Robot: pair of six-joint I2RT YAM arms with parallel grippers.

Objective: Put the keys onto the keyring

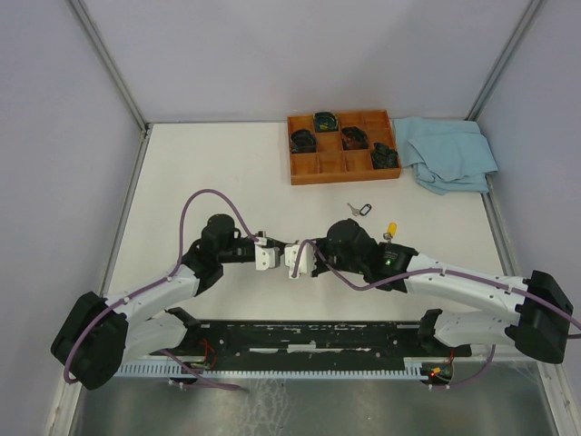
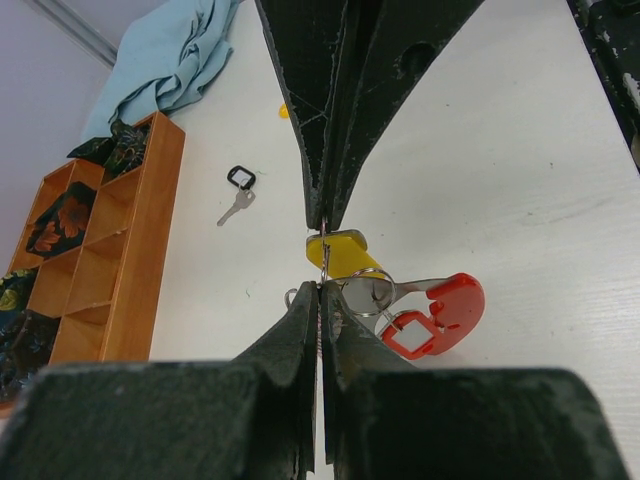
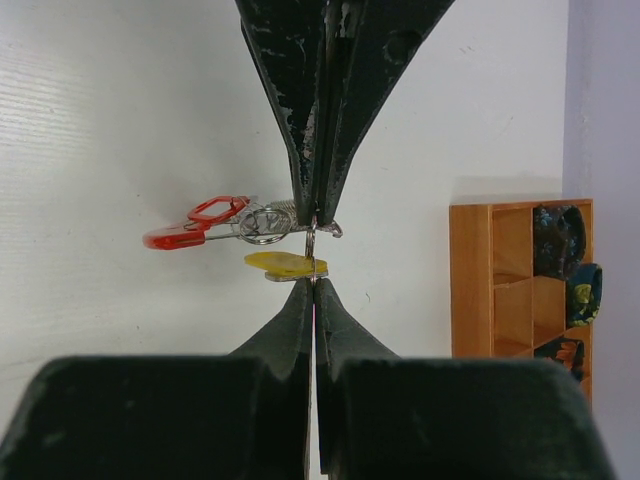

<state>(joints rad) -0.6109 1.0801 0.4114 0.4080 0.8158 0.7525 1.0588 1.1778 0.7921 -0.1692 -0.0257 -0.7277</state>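
Low in the centre of the overhead view the left gripper (image 1: 269, 255) and right gripper (image 1: 297, 260) meet tip to tip. Both pairs of jaws are pressed together, each pinching the thin wire of the keyring (image 2: 368, 295), which is held between them. One yellow key (image 2: 340, 252) sits right at the pinch, and whether it is fully threaded I cannot tell. The red key (image 2: 452, 303) hangs from the ring beside the red band, so it is probably on already. The second yellow key (image 1: 391, 227) lies alone right of centre, well apart, and it seems still to be done. Just beyond it is a plain key (image 1: 352, 210) with a black loop (image 1: 366, 209); at the upper right are the wooden tray (image 1: 345, 180) and the blue cloth (image 1: 449, 153).
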